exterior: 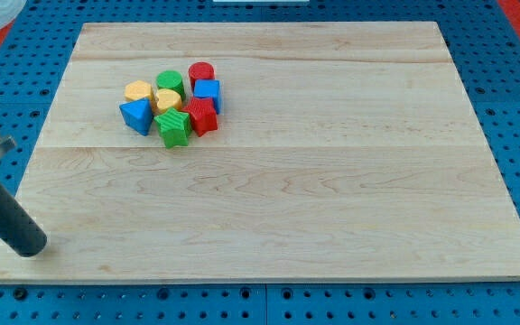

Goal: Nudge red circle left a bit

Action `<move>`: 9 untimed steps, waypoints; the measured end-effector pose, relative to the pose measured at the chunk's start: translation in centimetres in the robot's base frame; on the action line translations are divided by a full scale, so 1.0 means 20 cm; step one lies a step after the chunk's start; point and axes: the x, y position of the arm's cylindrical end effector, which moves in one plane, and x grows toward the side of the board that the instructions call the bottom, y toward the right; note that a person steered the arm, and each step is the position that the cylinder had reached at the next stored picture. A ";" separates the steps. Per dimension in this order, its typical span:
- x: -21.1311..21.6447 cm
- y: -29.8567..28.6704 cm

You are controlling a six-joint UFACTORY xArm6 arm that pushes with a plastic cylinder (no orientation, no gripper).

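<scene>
The red circle [201,73] is a short red cylinder at the top right of a tight cluster of blocks in the upper left part of the wooden board [332,181]. It touches the blue block [208,92] below it and sits next to the green circle [170,83] on its left. My tip [31,248] is at the board's lower left corner, far below and to the left of the cluster, touching no block.
The cluster also holds a red star-like block [200,116], a green star-like block [174,128], a blue triangle [136,116], a yellow heart [166,100] and a yellow block [137,91]. Blue pegboard surrounds the board.
</scene>
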 end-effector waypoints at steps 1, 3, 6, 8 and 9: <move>-0.01 0.08; -0.18 0.75; -0.34 0.89; -0.51 1.12; -0.77 1.31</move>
